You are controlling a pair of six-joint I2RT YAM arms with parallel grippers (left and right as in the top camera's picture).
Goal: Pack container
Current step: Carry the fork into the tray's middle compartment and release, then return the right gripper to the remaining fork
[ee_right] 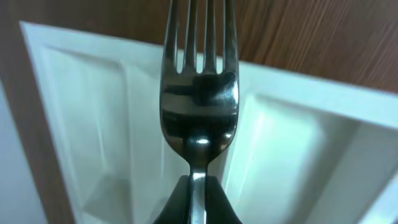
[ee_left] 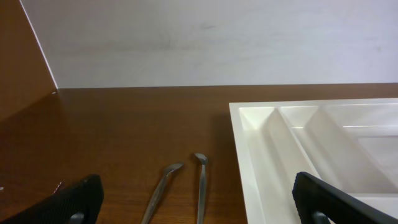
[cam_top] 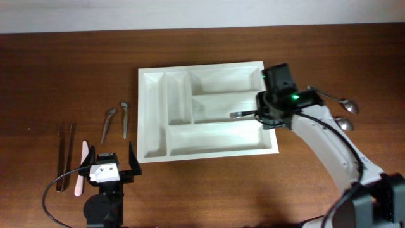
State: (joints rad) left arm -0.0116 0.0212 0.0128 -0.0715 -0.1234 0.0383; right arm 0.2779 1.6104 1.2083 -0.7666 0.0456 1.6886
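Observation:
The container is a large white cutlery tray with five compartments, lying mid-table; it also shows in the left wrist view and the right wrist view. My right gripper is shut on a steel fork by its handle, holding it over the tray's middle long compartment; the fork points right. My left gripper is open and empty at the front left, near the tray's lower left corner. Two metal utensils lie on the wood just left of the tray and show in the left wrist view.
Tongs and a pale spatula-like piece lie at far left. Two spoons lie right of the tray behind my right arm. A pale wall runs along the table's far edge.

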